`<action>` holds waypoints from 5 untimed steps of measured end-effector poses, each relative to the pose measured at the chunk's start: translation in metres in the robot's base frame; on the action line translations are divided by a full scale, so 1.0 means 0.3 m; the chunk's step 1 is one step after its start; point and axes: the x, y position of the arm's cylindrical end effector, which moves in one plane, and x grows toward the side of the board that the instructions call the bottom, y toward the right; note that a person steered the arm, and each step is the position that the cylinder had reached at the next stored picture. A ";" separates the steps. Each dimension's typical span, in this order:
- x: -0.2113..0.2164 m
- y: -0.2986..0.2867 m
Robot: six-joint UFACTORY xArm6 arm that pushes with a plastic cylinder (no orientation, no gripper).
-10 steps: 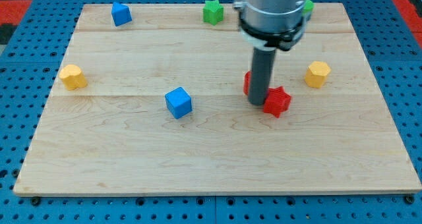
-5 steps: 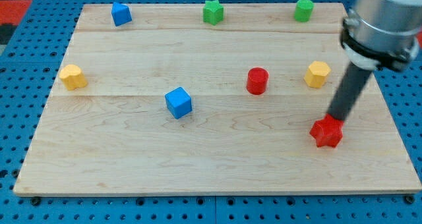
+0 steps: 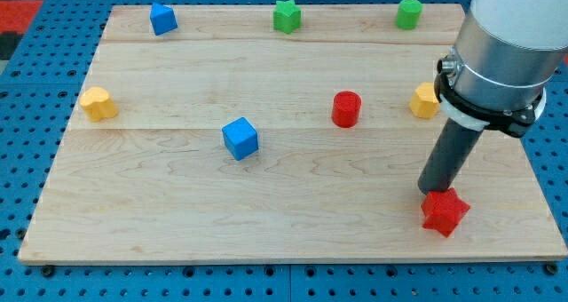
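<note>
My tip (image 3: 433, 190) rests on the board at the view's lower right, touching the top-left side of the red star block (image 3: 444, 212). The dark rod rises from there to the grey arm body, which partly covers the yellow block (image 3: 422, 100) at the right. A red cylinder (image 3: 346, 108) stands up and to the left of the tip, near the middle of the board. The blue cube (image 3: 240, 138) lies further left.
Along the view's top edge of the wooden board (image 3: 177, 213) sit a blue block (image 3: 162, 19), a green star (image 3: 286, 16) and a green cylinder (image 3: 408, 13). A yellow block (image 3: 98, 103) lies at the left side. Blue pegboard surrounds the board.
The tip has swept from beside the red cylinder toward the lower right, pushing the red star with it. The star now lies near the board's lower right corner. The other blocks have not moved.
</note>
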 end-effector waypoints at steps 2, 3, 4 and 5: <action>-0.003 -0.025; -0.003 -0.036; -0.003 -0.042; -0.003 -0.043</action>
